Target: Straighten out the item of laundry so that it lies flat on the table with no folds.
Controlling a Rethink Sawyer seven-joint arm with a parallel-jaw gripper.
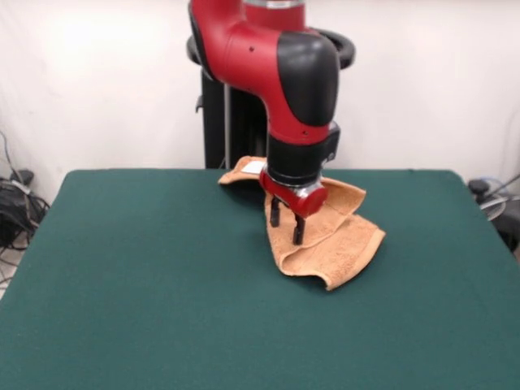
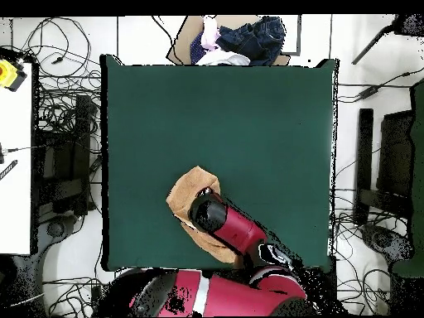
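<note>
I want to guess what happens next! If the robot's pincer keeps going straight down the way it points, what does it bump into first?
Most likely the crumpled orange-tan terry-cloth towel. The pincer points down with open fingers right over it, and the dark green felt table lies underneath. Whether it already touches is hard to tell.

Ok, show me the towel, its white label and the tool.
towel (image 1: pixel 345 244): front view, rumpled near part.
white label (image 1: pixel 253 167): front view, on the towel's far corner.
tool (image 1: pixel 287 222): front view, between its two dark fingers, open.

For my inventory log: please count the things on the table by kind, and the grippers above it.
Towel: 1
Label: 1
Gripper: 1
Table: 1
Total: 4
</note>
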